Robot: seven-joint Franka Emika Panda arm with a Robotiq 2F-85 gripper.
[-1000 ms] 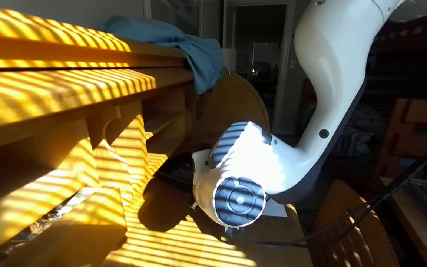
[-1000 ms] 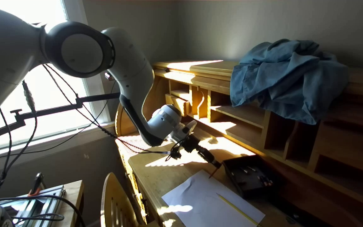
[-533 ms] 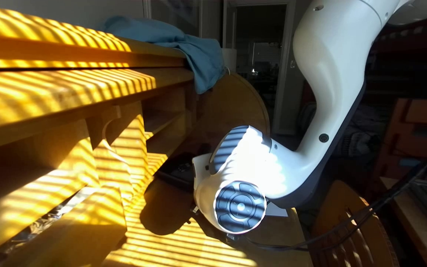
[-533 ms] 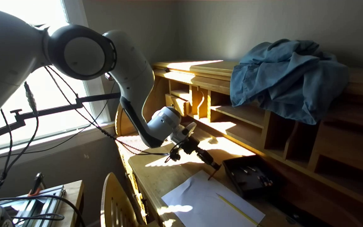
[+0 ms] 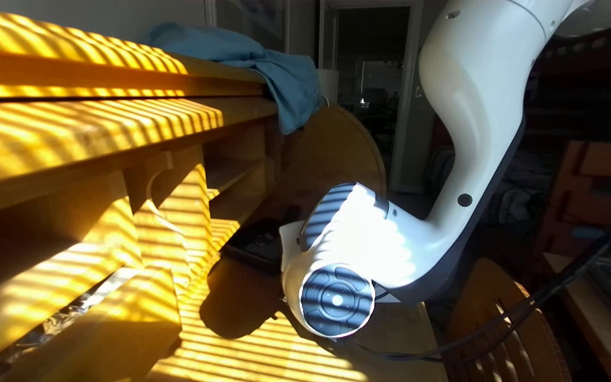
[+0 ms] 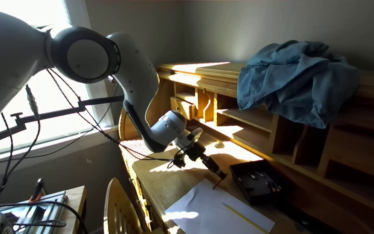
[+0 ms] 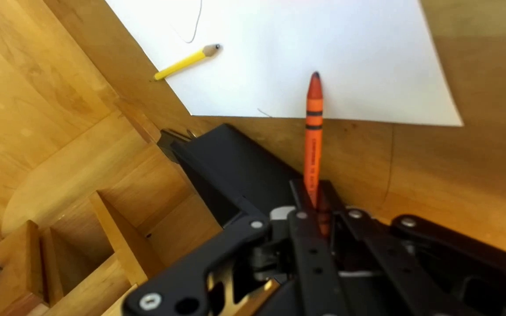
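1. One orange-red wax crayon (image 7: 313, 131), clamped in the pincer (image 7: 311, 186), with both black tips pressed together on the rear part of the wrapper.
2. Gripped that far back, presumably, to leave the pointed end bare and well ahead of the metal.
3. Set crosswise to the pincer in an exterior view, thus slanting down over a white sheet of paper (image 6: 206, 209). Probably touching that sheet at the tip, though hard to confirm. Screened from sight by the robot arm (image 5: 464, 106) in an exterior view.
4. Kept flat by the bench (image 6: 164, 188): that same sheet, with a yellow pencil (image 7: 185, 64) laid aslant on top, point turned inward, blunt end past the edge, apparently parked out of the crayon's way.
5. Beside the sheet, near the wooden pigeonholes (image 6: 248, 117): black tray (image 6: 256, 199), with small sticks (image 6: 273, 186) inside, too dark to name, presumably held together by the raised walls. Higher up: blue cloth (image 6: 297, 81), bunched and hanging down over the front.
6. Compared with a moment earlier: sheet and pencil shifted slightly together toward the front edge of the bench, crayon tip a touch lower in an exterior view. Unchanged: firm grip on the crayon, place of the tray, folds of the cloth.
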